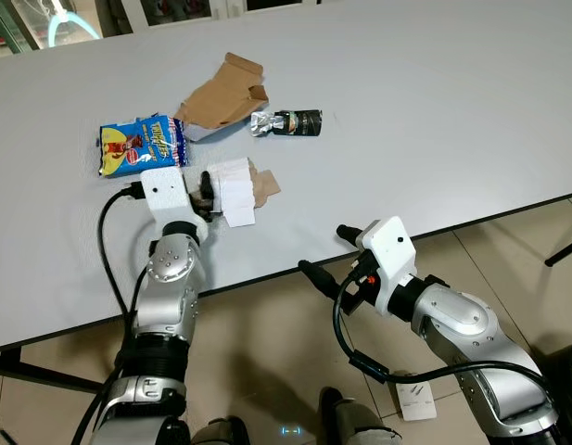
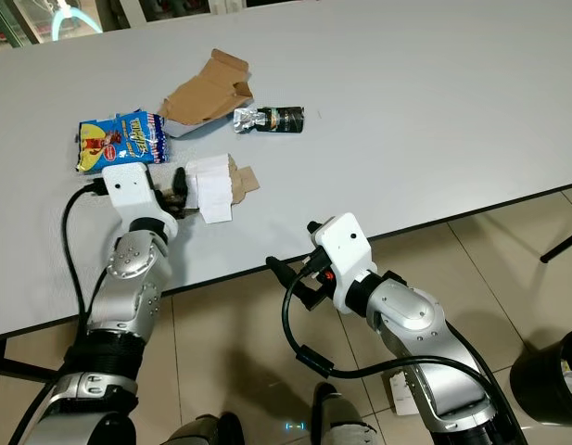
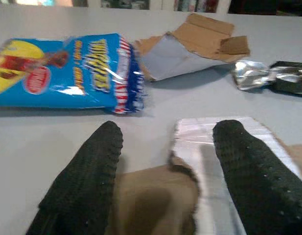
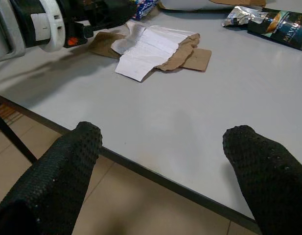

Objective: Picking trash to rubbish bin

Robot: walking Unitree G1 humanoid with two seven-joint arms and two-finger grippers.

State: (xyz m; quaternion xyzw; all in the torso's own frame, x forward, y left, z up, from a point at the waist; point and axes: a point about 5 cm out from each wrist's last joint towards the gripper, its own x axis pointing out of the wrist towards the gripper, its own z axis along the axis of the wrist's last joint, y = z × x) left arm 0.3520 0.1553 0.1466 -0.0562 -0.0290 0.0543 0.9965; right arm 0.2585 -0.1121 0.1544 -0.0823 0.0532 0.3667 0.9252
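Four pieces of trash on the grey table (image 1: 434, 120): torn white-and-brown paper scrap (image 1: 237, 190) near the front edge; blue snack wrapper (image 1: 142, 145) beside it, further in; folded brown cardboard piece (image 1: 222, 95) behind that; small dark foil sachet (image 1: 287, 122) just beside the cardboard.

Left gripper (image 1: 208, 192) over the table, fingers spread, straddling the near end of the paper scrap; left wrist view confirms one finger (image 3: 87, 171) on the bare table side and the other (image 3: 251, 171) over the white sheet. Not yet closed on anything. Right gripper (image 1: 324, 255) at the table's near edge, slightly above the top, fingers spread wide, holding nothing.

Handling judgement: scrap very light, thin, limp, likely two loosely joined layers of white sheet and brown backing. Lying flat, so little edge to catch. Best purchase at the raised, crumpled brown fold between the fingers, pinching both layers together. Risk of tearing, or of lifting one layer only.

Black rubbish bin (image 2: 552, 378) on the floor to the right, well apart from the table.
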